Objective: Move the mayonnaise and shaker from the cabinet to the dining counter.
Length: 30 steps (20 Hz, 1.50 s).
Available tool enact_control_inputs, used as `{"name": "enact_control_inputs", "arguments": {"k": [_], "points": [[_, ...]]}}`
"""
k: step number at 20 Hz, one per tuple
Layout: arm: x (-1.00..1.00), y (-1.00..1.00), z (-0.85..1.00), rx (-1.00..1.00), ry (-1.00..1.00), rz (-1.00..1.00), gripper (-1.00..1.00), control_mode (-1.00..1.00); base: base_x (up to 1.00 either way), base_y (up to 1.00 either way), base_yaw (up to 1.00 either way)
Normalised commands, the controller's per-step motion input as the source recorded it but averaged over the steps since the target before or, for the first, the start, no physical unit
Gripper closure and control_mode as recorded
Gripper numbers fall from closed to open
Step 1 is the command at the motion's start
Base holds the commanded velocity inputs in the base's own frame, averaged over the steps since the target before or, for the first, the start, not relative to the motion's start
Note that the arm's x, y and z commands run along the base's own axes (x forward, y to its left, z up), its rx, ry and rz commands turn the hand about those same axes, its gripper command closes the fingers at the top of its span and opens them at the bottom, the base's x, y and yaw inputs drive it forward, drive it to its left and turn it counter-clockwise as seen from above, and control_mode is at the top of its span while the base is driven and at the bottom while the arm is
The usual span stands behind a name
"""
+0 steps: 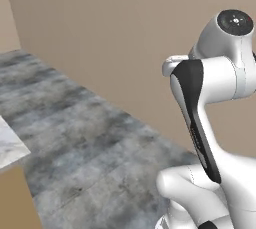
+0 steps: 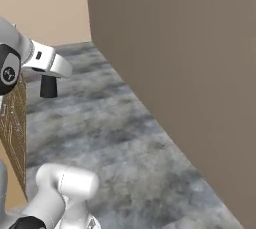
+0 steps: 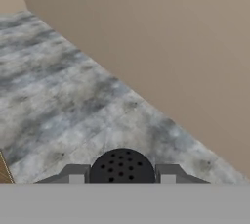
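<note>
You have the shaker (image 3: 122, 167) clamped in the gripper (image 3: 122, 178), a finger (image 3: 74, 174) on each side of its perforated round top, carried above the grey floor (image 3: 63, 96) beside a tan wall (image 3: 171, 47). It looks small, rigid and light, probably smooth, so keep the side grip. It hangs upright, long axis vertical, below the hand.

Black shaker (image 3: 122, 167) upright between tool's fingers (image 3: 74, 174)
</note>
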Motion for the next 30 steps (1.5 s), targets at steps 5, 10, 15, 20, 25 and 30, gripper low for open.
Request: {"name": "enact_control_inputs", "arguments": {"k": [5,10,15,20,25,30], "points": [[0.00,0.00,0.00,0.00,0.00,0.00,1.00,1.00,0.88,-0.80,0.45],[0.00,0.00,0.00,0.00,0.00,0.00,1.00,1.00,0.93,-0.77,0.43],[0.00,0.00,0.00,0.00,0.00,0.00,1.00,1.00,1.00,-0.47,0.30],[0.00,0.00,0.00,0.00,0.00,0.00,1.00,1.00,1.00,-0.32,0.28],[0.00,0.00,0.00,0.00,0.00,0.00,1.00,1.00,1.00,-0.39,0.39],[0.00,0.00,0.00,0.00,0.00,0.00,1.00,1.00,1.00,-0.29,0.54]]}}
